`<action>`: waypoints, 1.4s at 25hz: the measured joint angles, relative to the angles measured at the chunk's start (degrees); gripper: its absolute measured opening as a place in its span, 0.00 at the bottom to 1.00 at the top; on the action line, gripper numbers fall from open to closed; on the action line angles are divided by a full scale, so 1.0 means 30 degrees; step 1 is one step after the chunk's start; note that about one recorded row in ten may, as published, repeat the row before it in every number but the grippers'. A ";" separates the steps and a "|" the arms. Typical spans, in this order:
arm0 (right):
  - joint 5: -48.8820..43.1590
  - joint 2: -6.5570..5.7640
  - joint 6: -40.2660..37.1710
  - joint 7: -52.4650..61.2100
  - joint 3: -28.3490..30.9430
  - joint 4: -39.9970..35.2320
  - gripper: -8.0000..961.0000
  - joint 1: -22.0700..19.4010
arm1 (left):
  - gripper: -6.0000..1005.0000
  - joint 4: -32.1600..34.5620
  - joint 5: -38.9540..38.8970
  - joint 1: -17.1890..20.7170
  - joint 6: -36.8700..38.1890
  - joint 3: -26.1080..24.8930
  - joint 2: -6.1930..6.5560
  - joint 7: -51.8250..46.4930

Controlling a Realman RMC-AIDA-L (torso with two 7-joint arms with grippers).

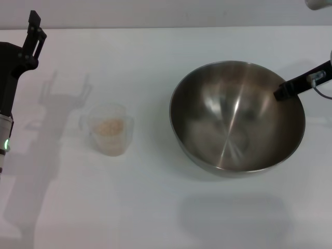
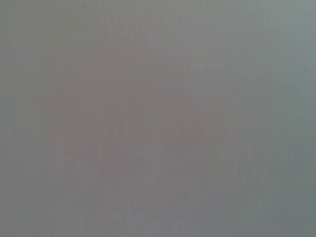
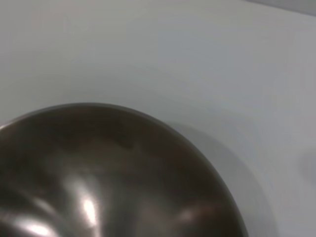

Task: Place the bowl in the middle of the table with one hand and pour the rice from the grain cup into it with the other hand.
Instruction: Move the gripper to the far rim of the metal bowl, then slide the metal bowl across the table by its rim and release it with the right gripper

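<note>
- Right gripper reaching over the far right rim of the steel mixing bowl; whether its fingers grasp the rim cannot be told.
- Left gripper raised at the bench's left edge, fingers apart, empty.
- Shiny, round, empty bowl right of centre.
- Frosted squarish grain cup holding beige rice, well left of the bowl.

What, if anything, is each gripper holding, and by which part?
The right gripper reaches over the bowl at its right rim, one of its fingers inside; whether it grasps the rim cannot be told. The left gripper holds nothing, raised at the far left, apart from the grain cup.
</note>
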 joint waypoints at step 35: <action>0.3167 0.0156 -0.2839 -0.1290 -0.0944 0.3585 0.01 0.1834 | 0.76 0.0065 0.0014 -0.0238 -0.0068 0.0001 0.0041 0.0120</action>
